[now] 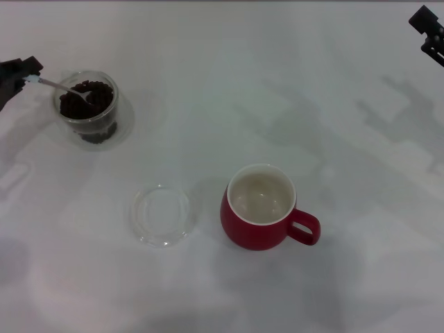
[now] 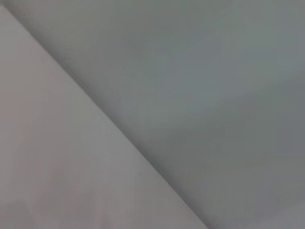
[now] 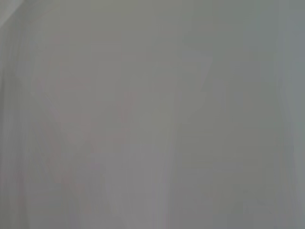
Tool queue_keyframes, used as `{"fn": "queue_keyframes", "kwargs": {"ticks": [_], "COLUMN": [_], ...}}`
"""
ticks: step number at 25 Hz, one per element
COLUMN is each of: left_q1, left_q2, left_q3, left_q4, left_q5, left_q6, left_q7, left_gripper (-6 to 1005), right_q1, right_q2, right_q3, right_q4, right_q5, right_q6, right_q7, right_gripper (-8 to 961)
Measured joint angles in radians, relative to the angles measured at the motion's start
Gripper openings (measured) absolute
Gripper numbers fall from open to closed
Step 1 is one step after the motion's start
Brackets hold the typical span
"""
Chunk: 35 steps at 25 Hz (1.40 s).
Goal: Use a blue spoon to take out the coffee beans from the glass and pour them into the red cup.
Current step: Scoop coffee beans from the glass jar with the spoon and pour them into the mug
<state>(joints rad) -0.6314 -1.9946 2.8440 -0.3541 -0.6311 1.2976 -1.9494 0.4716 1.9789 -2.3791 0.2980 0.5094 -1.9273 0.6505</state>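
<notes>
The glass [image 1: 89, 109] stands at the far left of the white table, filled with dark coffee beans [image 1: 97, 96]. The spoon [image 1: 66, 88] reaches from my left gripper [image 1: 26, 73] into the glass, its metal bowl resting among the beans; only its metal neck shows, the blue handle is hidden in the gripper. My left gripper is shut on the spoon at the left edge of the head view. The red cup [image 1: 262, 209] stands in the middle front, empty, handle to the right. My right gripper [image 1: 431, 31] is parked at the far right edge. Both wrist views show only blank surface.
A flat clear glass dish [image 1: 162, 214] lies on the table left of the red cup, in front of the glass. The white table [image 1: 229, 83] fills the head view.
</notes>
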Motion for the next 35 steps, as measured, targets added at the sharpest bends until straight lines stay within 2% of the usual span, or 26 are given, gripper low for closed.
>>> {"fn": "queue_keyframes", "kwargs": {"ticks": [3, 9, 16, 29, 35], "left_q1": [0.009, 0.047, 0.085, 0.093, 0.079], "left_q2": [0.001, 0.033, 0.045, 0.049, 0.042], "left_q3": [0.000, 0.000, 0.000, 0.000, 0.000], "left_q4": [0.006, 0.068, 0.073, 0.066, 0.068], "left_q5": [-0.002, -0.058, -0.130, -0.162, -0.143], "left_q6": [0.005, 0.040, 0.129, 0.332, 0.374], "left_q7": [-0.031, -0.043, -0.038, 0.020, 0.046], "left_gripper": [119, 120, 120, 119, 119], "right_q1": [0.003, 0.009, 0.020, 0.024, 0.023], "right_q2": [-0.001, -0.003, -0.004, -0.005, -0.004], "right_q3": [-0.002, -0.008, -0.008, -0.009, -0.009], "right_q4": [0.000, 0.000, -0.001, 0.000, 0.000], "right_q5": [0.000, 0.000, -0.002, -0.002, -0.003], "right_q6": [0.007, 0.019, 0.024, 0.025, 0.025], "right_q7": [0.000, 0.000, -0.001, -0.005, -0.009], "right_gripper": [786, 786, 786, 786, 786]}}
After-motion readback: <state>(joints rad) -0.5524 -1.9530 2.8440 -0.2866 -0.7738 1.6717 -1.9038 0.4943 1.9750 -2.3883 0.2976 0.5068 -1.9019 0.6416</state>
